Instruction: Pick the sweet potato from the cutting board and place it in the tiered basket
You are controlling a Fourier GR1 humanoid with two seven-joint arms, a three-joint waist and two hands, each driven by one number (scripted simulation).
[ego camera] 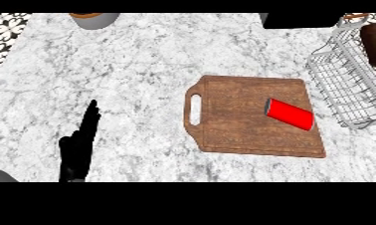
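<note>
Head view, looking steeply down on a marble counter (132,69). Count: one board, one red can, one wire basket, one pot, one dark block, one hand. The board (235,119) is brown wood, lying flat right of centre, with its handle slot (195,109) at the left end. The only item on it is the red can (291,114): a red cylinder with a grey end, on its side and slanting from upper left to lower right, on the board's right half close to the right edge. It does not look like a sweet potato. Its side reads as plain red, and no lettering or brand can be made out. The basket (345,84) is white wire and stands just beside the board's right edge, partly cut off by the view's right edge. I cannot tell whether it touches the board. The can is outside the basket. A brown object (368,42) shows behind the wire at the far right, too cropped to identify. The pot (94,19), grey with an orange rim, sits at the top left, well apart from the board. The dark block (297,20) sits at the top right, unmarked. The left hand (77,152) shows at the lower left, black, fingers straight and pointing up, released and holding nothing, well apart from the board, resting. No writing is readable anywhere.
</note>
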